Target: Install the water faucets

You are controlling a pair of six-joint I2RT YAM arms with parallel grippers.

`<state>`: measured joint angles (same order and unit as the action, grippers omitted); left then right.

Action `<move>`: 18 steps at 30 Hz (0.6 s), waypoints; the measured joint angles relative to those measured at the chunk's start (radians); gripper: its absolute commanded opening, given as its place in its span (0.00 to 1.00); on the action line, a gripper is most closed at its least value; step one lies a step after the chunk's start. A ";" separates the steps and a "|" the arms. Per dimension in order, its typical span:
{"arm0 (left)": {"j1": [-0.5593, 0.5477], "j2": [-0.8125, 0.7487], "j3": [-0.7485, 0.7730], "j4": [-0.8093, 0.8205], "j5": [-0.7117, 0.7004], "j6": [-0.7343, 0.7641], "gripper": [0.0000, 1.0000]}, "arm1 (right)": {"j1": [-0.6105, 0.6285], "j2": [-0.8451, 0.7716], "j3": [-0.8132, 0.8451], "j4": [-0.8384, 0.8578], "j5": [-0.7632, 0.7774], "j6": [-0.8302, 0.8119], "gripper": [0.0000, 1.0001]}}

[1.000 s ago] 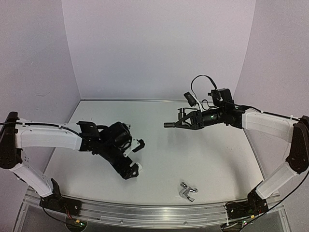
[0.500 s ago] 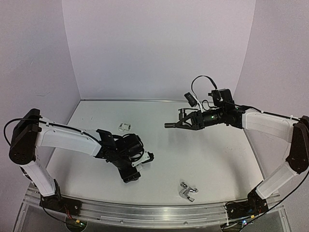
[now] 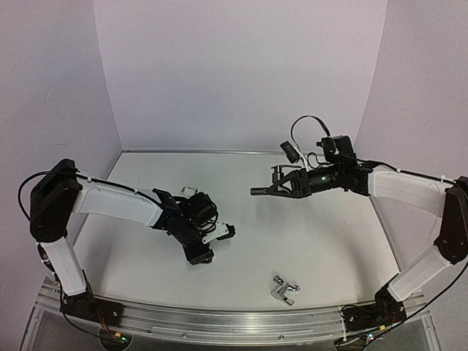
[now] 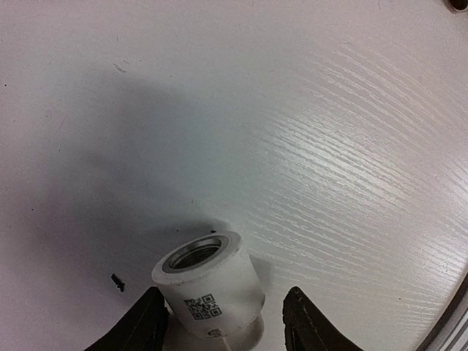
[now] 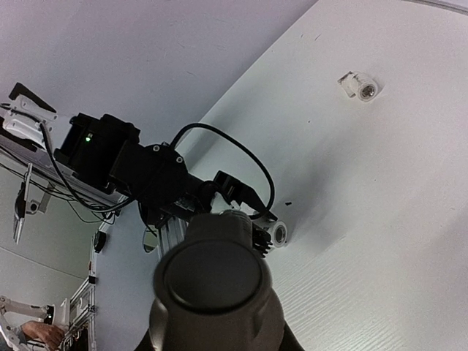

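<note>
The dark faucet [image 3: 260, 190] sticks out leftward from my right gripper [image 3: 281, 186], which is shut on it above the table's middle. The right wrist view shows the dark faucet [image 5: 212, 281] end-on, hiding the fingers. The chrome faucet [image 3: 284, 289] lies near the front edge. My left gripper [image 4: 227, 325] is low on the table with a white pipe fitting [image 4: 208, 281] between its jaws. One dark finger [image 4: 150, 322] touches the fitting. The other finger [image 4: 307, 322] stands a little apart from it. The fitting has a threaded metal insert and a printed code.
A second white fitting [image 3: 188, 191] lies behind the left arm, also seen as a small white fitting [image 5: 362, 85] in the right wrist view. The aluminium rail [image 3: 219, 322] runs along the front edge. Walls close the back and sides.
My left arm has swung right and its jaws have narrowed around the white fitting. The second fitting behind it has come into sight. The right arm has not moved.
</note>
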<state>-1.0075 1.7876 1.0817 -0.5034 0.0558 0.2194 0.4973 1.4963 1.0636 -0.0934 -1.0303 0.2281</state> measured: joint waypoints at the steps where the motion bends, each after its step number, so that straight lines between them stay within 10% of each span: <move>1: 0.002 0.005 0.004 0.000 0.002 0.003 0.44 | -0.001 0.000 -0.002 -0.001 -0.003 -0.001 0.00; 8: 0.007 0.022 0.023 -0.001 0.042 0.016 0.18 | -0.011 0.031 -0.015 -0.002 -0.098 -0.008 0.00; 18: 0.016 -0.138 -0.073 0.049 0.212 -0.028 0.12 | -0.015 0.073 -0.054 -0.007 -0.222 -0.054 0.00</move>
<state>-0.9919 1.6498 1.0084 -0.4544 0.2678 0.1912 0.4828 1.5692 1.0099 -0.1005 -1.2522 0.1736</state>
